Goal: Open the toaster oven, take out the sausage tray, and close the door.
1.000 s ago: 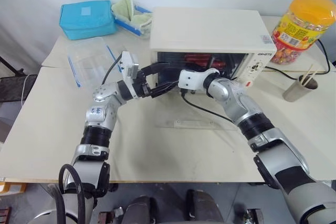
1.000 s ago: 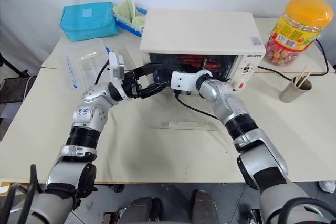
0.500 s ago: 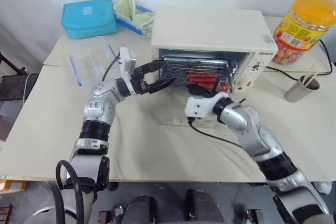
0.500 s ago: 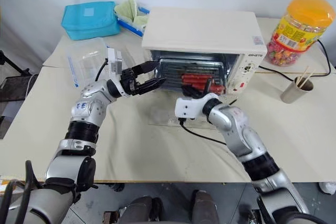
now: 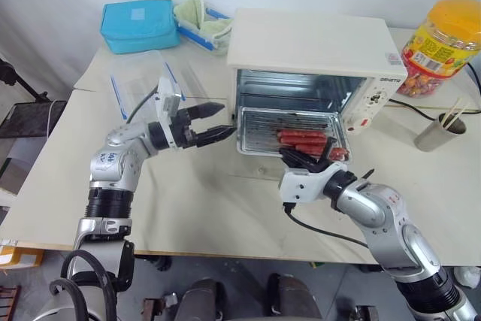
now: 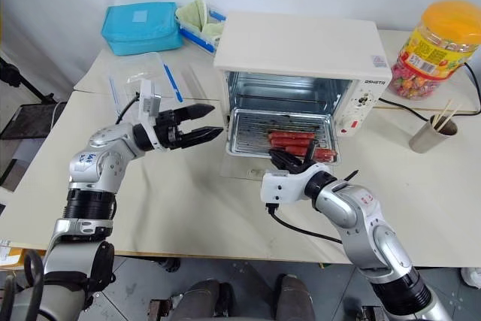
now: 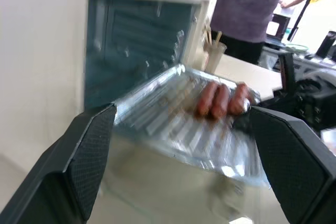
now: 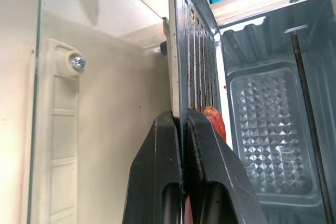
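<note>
Three red sausages (image 5: 302, 137) side by side on the wire rack of the sausage tray (image 5: 263, 129), toward its right part. Tray drawn mostly out of the toaster oven (image 5: 308, 39), above the door (image 5: 252, 169), which lies folded down flat in front of the open cavity. Back edge of the tray at the mouth of the oven.

Right gripper (image 8: 180, 116) at the front rim of the tray, both black fingers pressed together on the thin metal edge, clamped on it. In the right wrist view, one sausage end just beside the finger, almost touching. White bar handle (image 8: 60, 145) of the door visible through the glass, beside the gripper and below the tray.

Left gripper (image 5: 218, 119) to the left of the oven opening, fingers wide apart, holding nothing. Points level toward the left corner of the tray, near it but with a clear gap. In the left wrist view, tray and sausages seen between the two spread fingers.

On the surface (image 5: 195, 201) also: clear plastic container with blue clips (image 5: 143, 84) behind the left arm, blue pouch (image 5: 139, 25) at the back, candy jar with orange lid (image 5: 443, 35) and cup with sticks (image 5: 440, 131) on the right of the oven. Person in a purple top (image 7: 247, 3) standing beyond the right end of the surface.
</note>
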`<state>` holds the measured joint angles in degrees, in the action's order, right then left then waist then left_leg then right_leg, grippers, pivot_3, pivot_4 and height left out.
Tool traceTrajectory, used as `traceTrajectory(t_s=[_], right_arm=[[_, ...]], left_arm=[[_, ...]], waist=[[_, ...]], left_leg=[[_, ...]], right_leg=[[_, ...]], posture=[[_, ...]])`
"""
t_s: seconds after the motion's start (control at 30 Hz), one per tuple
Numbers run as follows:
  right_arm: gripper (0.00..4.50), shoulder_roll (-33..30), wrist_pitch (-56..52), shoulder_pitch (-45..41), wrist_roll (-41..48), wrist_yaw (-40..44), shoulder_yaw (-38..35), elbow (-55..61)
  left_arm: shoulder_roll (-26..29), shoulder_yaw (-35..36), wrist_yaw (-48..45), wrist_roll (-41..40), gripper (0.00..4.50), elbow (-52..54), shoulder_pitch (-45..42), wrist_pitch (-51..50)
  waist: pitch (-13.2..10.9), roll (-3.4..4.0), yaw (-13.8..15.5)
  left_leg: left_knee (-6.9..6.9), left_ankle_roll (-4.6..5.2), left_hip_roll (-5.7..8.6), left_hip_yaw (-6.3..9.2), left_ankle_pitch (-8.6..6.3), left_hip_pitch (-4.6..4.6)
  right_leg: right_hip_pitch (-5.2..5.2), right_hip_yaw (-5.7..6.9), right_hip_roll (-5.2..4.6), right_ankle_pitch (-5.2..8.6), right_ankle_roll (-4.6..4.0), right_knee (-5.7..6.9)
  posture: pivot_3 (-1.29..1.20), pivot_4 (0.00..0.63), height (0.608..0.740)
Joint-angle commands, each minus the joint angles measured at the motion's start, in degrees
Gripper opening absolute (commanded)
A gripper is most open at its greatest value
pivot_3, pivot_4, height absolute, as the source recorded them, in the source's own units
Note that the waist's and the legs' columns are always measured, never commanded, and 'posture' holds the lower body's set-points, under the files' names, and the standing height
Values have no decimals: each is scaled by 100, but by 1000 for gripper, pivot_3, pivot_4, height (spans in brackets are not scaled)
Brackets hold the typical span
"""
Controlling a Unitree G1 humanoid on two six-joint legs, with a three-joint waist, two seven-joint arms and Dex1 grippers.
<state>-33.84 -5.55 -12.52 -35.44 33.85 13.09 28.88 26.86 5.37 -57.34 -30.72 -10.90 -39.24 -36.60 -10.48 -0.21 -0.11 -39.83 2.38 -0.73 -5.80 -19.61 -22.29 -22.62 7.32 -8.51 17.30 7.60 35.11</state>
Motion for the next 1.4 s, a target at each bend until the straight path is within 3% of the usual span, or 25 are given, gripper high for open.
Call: traceTrajectory(t_s=[0.03,0.23,0.57,0.67,0.77,0.83,1.1,1.3,1.4], right_arm=[[57,-97,83,127,-5,38,-193,447],[57,-229,609,310,167,57,-150,544],[57,-289,1509,-30,282,-3,-19,156],[0,-196,1608,-188,269,-36,33,18],[0,-156,1671,-234,268,-30,59,-73],[0,-144,1692,-242,274,-29,57,-113],[0,-98,1933,-358,575,44,122,-276],[0,-55,1697,-240,1181,366,40,-238],[794,-94,1658,-212,1576,526,-33,-146]], left_arm=[[402,50,94,-294,4260,644,226,-867],[324,463,873,-897,4260,625,83,-2526],[-472,1652,2206,-1849,4260,350,-458,-4703],[-646,1932,2533,-1925,3738,331,-519,-5129],[-904,2353,2845,-1986,2731,263,-626,-5445],[-981,2521,3036,-2065,2398,194,-664,-5568],[-632,2192,3794,-2949,154,-356,-482,-5590],[-633,2474,4540,-3972,5,-850,-495,-5590],[-691,2786,5125,-4179,0,-1112,-486,-5590]], waist=[[0,0,-5],[0,0,32],[0,0,-3],[0,0,1],[0,-1,12],[-1,-1,21],[-1,-1,-1],[-1,-2,11],[-1,-1,5]], left_leg=[[1,0,-1,1,0,0],[-13,0,3,13,0,-1],[-12,-2,1,21,1,1],[-12,-2,2,22,1,1],[-14,-2,3,22,1,1],[-15,-3,3,26,1,0],[-13,-6,4,28,2,3],[-14,-6,6,33,2,5],[-14,-6,7,35,2,6]], right_leg=[[0,1,0,0,0,0],[13,0,-2,0,0,-1],[15,1,3,0,0,0],[15,0,2,0,0,2],[16,-1,1,0,0,3],[17,0,1,0,0,2],[18,-3,0,0,0,5],[22,-5,-1,0,0,5],[23,-5,-1,0,0,7]], posture=[[0,150,740],[0,150,740],[0,150,740],[0,150,740],[0,150,740],[0,150,740],[0,150,740],[0,150,740],[0,150,740]])
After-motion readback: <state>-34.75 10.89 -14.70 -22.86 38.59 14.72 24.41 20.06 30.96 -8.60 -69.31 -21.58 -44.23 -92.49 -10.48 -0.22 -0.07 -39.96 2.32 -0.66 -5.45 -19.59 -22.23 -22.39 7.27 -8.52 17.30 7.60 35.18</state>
